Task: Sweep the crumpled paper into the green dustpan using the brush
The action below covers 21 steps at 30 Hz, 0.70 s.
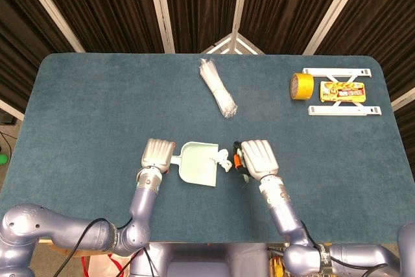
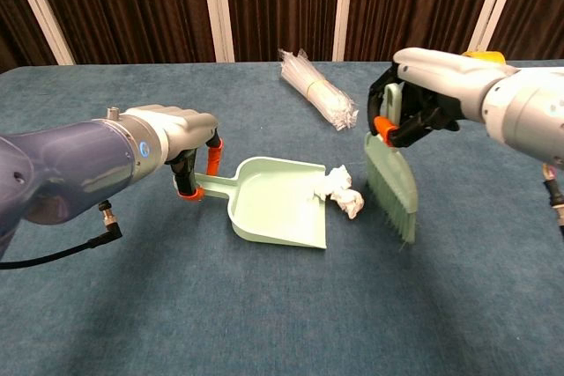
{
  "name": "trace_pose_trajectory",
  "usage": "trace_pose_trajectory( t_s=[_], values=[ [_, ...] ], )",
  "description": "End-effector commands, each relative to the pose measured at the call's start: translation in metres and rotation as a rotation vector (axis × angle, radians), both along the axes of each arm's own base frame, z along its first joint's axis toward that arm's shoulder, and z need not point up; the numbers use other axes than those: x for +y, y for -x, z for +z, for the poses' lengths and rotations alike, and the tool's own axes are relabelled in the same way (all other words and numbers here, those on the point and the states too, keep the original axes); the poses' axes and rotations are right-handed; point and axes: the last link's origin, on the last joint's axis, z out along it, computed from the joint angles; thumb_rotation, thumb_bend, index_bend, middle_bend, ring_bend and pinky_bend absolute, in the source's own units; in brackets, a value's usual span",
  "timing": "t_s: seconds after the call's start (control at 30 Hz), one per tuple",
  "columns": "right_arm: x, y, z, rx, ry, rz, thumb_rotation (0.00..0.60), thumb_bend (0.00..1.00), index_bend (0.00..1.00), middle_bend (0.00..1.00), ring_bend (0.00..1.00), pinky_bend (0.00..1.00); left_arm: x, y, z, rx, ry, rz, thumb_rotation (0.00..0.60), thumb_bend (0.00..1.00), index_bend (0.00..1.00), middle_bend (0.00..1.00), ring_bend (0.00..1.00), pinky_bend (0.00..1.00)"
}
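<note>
You are looking down on a worktop (image 1: 97, 108) covered in dark teal, felt-like fabric, with rounded corners at its far edge. Behind it hangs a dark brown pleated curtain (image 1: 110, 4), and pale white bars (image 1: 159, 4) cross in front of the curtain at slants, some leaning left and some right. In the chest view the same curtain (image 2: 123, 6) fills the whole backdrop above the worktop's far edge, with the white bars (image 2: 216, 6) standing nearly upright. The light is even and soft, leaving only faint shadows on the fabric. At the left edge of the head view you can see a strip of pale floor (image 1: 8, 111).
</note>
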Motion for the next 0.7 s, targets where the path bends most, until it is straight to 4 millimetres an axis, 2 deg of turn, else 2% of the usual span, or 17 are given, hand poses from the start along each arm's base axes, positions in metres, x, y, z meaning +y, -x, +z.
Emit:
trace_pose_trajectory(
  t_s=[0.03,0.2,0.4,0.7],
  values=[
    [0.003,-0.012,-0.005,-0.028,-0.020,0.008,0.600,0.65,0.78,0.92,0.97,0.85,0.000,-0.001,-0.001,0.000,0.000,0.002,0.600,0.60,0.67,1.00,1.00,0.99],
    [0.007,-0.031,-0.005,-0.078,-0.040,0.029,0.600,0.65,0.78,0.92,0.97,0.85,0.000,-0.002,-0.002,0.001,0.003,0.004,0.600,0.60,0.67,1.00,1.00,0.99],
    [0.011,-0.049,0.006,-0.167,-0.061,0.025,0.600,0.65,0.79,0.92,0.97,0.85,0.000,-0.003,-0.003,-0.001,0.004,0.005,0.600,0.60,0.67,1.00,1.00,0.99],
    [0.002,-0.045,0.026,-0.204,-0.026,-0.019,0.600,0.65,0.79,0.92,0.97,0.85,-0.001,-0.005,-0.002,-0.009,0.002,0.002,0.600,0.60,0.67,1.00,1.00,0.99]
  ],
)
